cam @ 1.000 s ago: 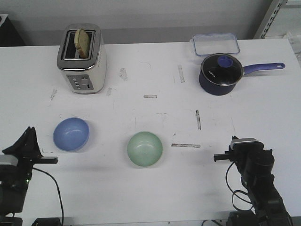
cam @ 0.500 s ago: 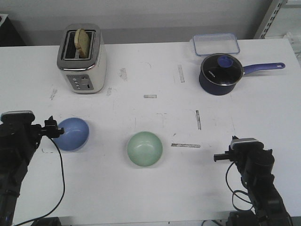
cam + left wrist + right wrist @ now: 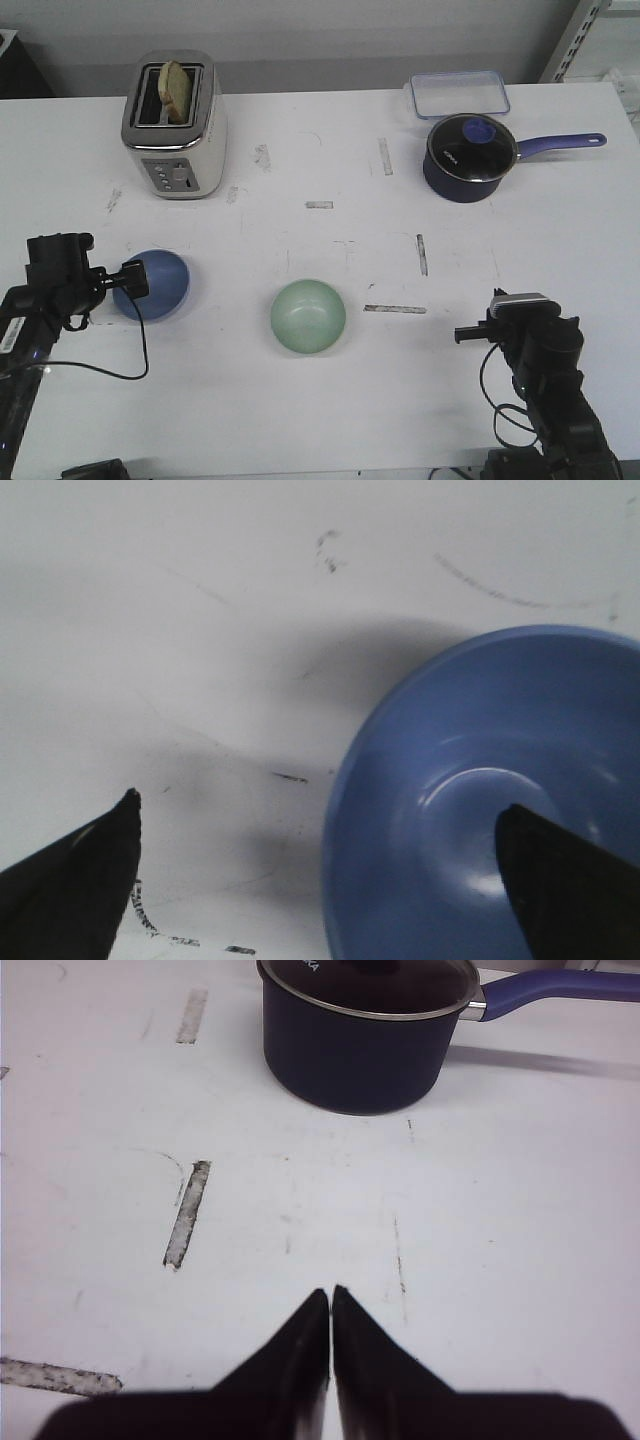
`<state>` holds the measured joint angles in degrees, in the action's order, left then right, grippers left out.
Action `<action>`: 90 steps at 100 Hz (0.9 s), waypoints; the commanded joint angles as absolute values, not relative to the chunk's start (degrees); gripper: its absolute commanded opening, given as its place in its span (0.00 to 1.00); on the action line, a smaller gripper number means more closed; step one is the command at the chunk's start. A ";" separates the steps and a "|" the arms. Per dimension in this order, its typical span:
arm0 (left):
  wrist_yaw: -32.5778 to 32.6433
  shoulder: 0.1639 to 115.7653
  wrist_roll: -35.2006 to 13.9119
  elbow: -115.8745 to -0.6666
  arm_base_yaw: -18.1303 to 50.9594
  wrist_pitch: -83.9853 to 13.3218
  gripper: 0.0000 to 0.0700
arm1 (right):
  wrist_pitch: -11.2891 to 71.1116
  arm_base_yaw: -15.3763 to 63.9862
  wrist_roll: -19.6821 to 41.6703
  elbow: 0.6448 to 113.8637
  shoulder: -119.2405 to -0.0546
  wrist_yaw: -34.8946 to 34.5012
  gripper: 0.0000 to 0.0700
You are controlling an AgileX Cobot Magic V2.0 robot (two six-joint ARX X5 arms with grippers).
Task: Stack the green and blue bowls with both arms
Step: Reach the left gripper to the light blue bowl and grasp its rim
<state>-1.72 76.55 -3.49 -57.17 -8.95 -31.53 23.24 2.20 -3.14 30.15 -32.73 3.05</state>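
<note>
Left black gripper (image 3: 320,880) spread wide, straddling rim of periwinkle blue matte bowl (image 3: 155,284) near desk's left edge; contact apparently none. Pale mint green bowl (image 3: 308,316) mid-desk, unobstructed. Right black gripper (image 3: 331,1305) pressed together, facing dark navy lidded saucepan (image 3: 365,1030).

Blue bowl (image 3: 480,810) — cut off by wrist view's edges; left rim arm-hidden in front view.
</note>
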 commanded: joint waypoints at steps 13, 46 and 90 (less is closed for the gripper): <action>-2.00 82.21 -5.72 -58.00 -9.41 -32.71 0.68 | 22.52 2.24 -3.29 30.28 -33.08 3.03 0.00; -1.98 82.85 -5.67 -58.00 -9.43 -32.91 0.00 | 22.52 2.24 -3.27 30.28 -33.08 3.01 0.00; -2.00 81.54 -5.87 -63.83 -9.23 -33.43 0.00 | 22.57 2.24 -3.29 30.28 -33.08 3.03 0.00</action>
<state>-2.04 81.95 -5.52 -60.77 -9.26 -33.67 23.24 2.20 -3.14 30.15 -32.75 3.05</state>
